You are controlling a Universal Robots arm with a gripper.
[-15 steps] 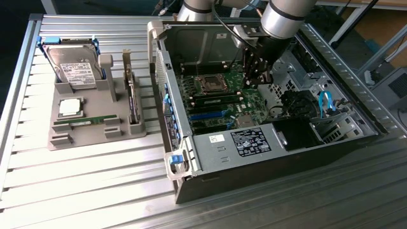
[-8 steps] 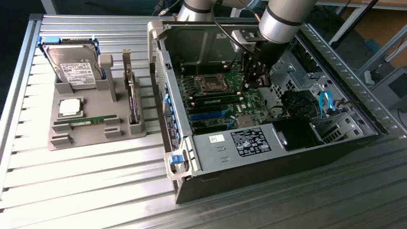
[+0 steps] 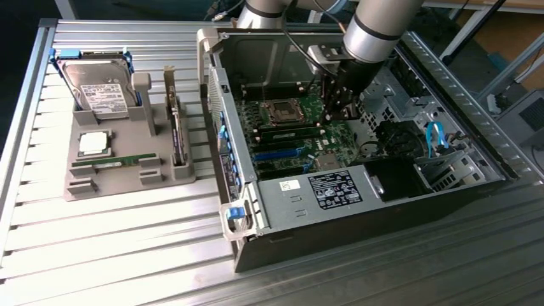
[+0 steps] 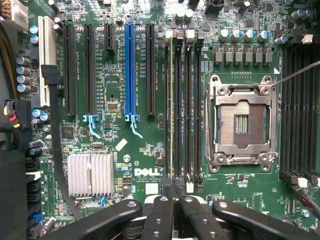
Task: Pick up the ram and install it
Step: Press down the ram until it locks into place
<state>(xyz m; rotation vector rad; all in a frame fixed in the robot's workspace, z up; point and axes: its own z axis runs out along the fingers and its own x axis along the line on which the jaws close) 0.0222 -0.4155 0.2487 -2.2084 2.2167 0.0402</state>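
Note:
A green ram [image 3: 114,162] lies flat in a slot of the grey holder tray [image 3: 127,186], at the exterior view's left. Another ram [image 3: 285,134] stands seated in a memory slot on the motherboard; in the wrist view it is a thin yellow-green edge [image 4: 171,110]. My gripper [image 3: 336,118] hangs inside the open computer case, just above the memory slots beside the processor socket [image 4: 242,122]. In the wrist view the gripper [image 4: 175,189] is shut, its black fingers [image 4: 160,215] meeting over the near end of that seated ram. Whether they touch it I cannot tell.
The tray also carries a hard drive [image 3: 100,89], a silver processor [image 3: 93,143] and an upright expansion card [image 3: 177,137]. The case walls [image 3: 216,127], the power supply [image 3: 336,188] and blue cables [image 3: 437,137] crowd the arm. The ribbed aluminium table [image 3: 102,255] stretches in front.

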